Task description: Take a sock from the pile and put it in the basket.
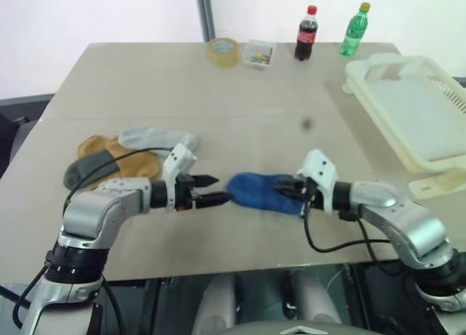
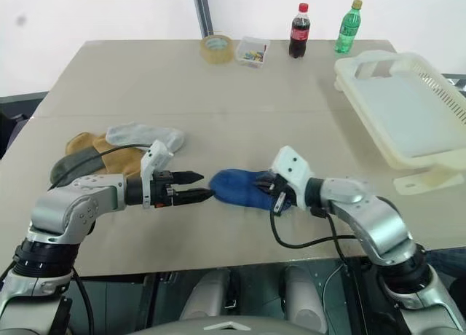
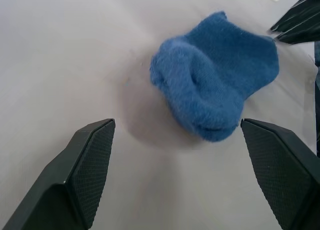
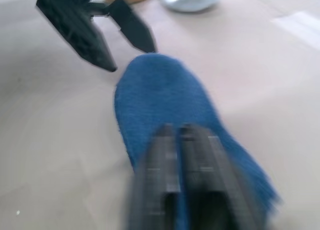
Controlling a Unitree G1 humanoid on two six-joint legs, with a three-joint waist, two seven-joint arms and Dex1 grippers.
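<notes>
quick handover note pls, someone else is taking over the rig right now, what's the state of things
Left claw: open, empty, fingertips just beside the near end of the blue sock.
Right claw: shut on the blue sock's other end; the sock lies on the table.
Pile: yellow, dark grey-green and pale grey socks lie at the table's left, behind the left arm.
Basket: at the table's right edge, no sock in it.
Done: blue sock pulled away from the pile and gripped by the right claw.
Left: lift the sock, carry it right and drop it in the basket.
</notes>
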